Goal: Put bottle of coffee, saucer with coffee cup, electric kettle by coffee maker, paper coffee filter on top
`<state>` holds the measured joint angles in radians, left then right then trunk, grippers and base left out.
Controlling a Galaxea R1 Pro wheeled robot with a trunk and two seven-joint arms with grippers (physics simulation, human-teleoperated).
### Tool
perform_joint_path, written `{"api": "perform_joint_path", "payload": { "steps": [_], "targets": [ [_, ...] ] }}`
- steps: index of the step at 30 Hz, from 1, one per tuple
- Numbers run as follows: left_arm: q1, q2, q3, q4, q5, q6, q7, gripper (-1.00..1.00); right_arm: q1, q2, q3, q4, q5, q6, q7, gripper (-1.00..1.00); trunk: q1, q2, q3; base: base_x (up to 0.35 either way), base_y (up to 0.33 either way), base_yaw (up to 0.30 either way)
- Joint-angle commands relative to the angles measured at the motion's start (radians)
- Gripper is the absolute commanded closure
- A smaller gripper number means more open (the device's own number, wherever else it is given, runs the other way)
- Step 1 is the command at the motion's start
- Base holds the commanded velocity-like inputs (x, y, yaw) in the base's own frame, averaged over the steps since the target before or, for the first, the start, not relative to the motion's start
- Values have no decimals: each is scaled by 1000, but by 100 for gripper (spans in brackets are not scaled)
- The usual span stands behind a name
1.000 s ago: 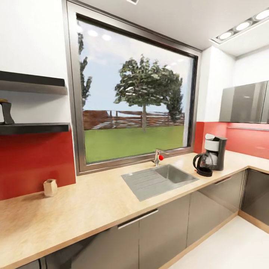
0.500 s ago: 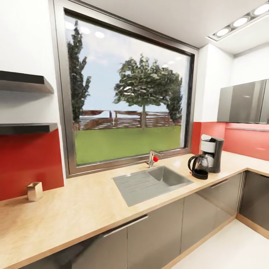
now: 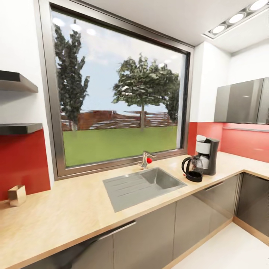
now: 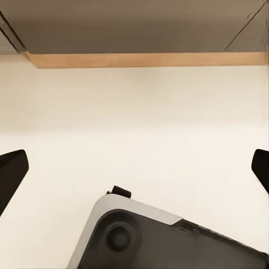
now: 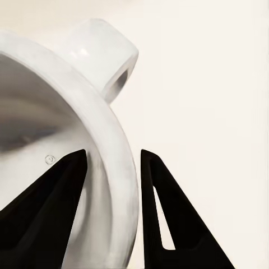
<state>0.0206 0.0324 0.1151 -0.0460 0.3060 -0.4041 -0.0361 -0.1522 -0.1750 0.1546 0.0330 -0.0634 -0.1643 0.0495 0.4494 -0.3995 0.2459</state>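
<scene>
The black and white coffee maker (image 3: 207,155) stands on the wooden countertop (image 3: 74,209) at the right, near the red backsplash. A black, glass-bodied electric kettle (image 3: 192,169) sits right beside it, on the sink side. In the right wrist view my right gripper (image 5: 112,162) is shut on the rim of the white coffee cup (image 5: 67,73), one finger inside and one outside, with the cup's handle pointing away. My left gripper (image 4: 134,168) is open and holds nothing; it hangs over pale floor.
A steel sink (image 3: 142,186) with a faucet (image 3: 145,160) sits under the big window. A small tan box (image 3: 16,195) stands at the far left of the counter below two dark wall shelves (image 3: 15,129). Grey cabinet fronts (image 3: 149,235) line the counter.
The whole head view has shifted: the camera moved, so the counter, sink and coffee maker now sit further left. The dark object on the left shelf has passed out of view.
</scene>
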Motion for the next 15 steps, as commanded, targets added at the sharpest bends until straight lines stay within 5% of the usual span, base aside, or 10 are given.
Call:
{"api": "perform_joint_path", "payload": {
  "steps": [1,11,15],
  "targets": [
    [1,0,8,-2,0,-1,-4,-100,-1,0,6,4,-7,-6,5,100,1,0,0,131,-266,0],
    [1,0,8,-2,0,-1,-4,-100,-1,0,6,4,-7,-6,4,100,1,0,0,121,-268,0],
    [1,0,8,-2,-1,-2,-4,-100,-1,2,6,3,-7,-6,5,100,1,0,0,93,-273,175]
  ]
}}
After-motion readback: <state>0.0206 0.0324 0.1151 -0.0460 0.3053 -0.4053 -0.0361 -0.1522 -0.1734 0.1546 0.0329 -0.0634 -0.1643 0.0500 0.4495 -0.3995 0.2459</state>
